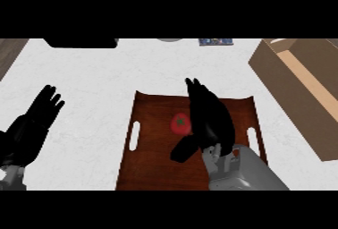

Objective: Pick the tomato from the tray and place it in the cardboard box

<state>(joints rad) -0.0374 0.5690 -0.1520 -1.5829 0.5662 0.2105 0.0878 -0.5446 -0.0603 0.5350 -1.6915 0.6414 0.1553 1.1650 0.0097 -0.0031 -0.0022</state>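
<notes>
Item 1. Bench (92,71): white, marbled top, seen from steeply above.

Item 2. Tray (155,165): dark brown wood, long, with a slot handle in the left and right sides. It is placed at the centre of the view and runs toward 6 o'clock.

Item 3. Tomato (180,124): red, green stalk on top. It is found lying on the tray floor in the tray's upper half, a little left of the tray's midline. It is not lifted.

Item 4. Right robot hand (210,120): black, on a grey forearm entered from 5 o'clock. It is held over the tray with fingers stretched straight toward 12 o'clock and the thumb spread out toward 7 o'clock. The tomato is seen just at 9 o'clock of the palm, at the hand's edge; contact cannot be judged. Nothing is held; the hand is wide.

Item 5. Left robot hand (36,118): black, shown over the bench at 9 o'clock of the tray, well apart from it. Fingers are extended toward 1 o'clock, relaxed; nothing is held.

Item 6. Box (277,71): tan cardboard, open at the top, set at 3 o'clock of the tray, reaching up toward 1 o'clock.

Item 7. Dark object (80,42): black, at 11 o'clock on the far edge, cut by the view.

Item 8. Small blue object (217,42): at 12 o'clock, far edge; kind not legible.
</notes>
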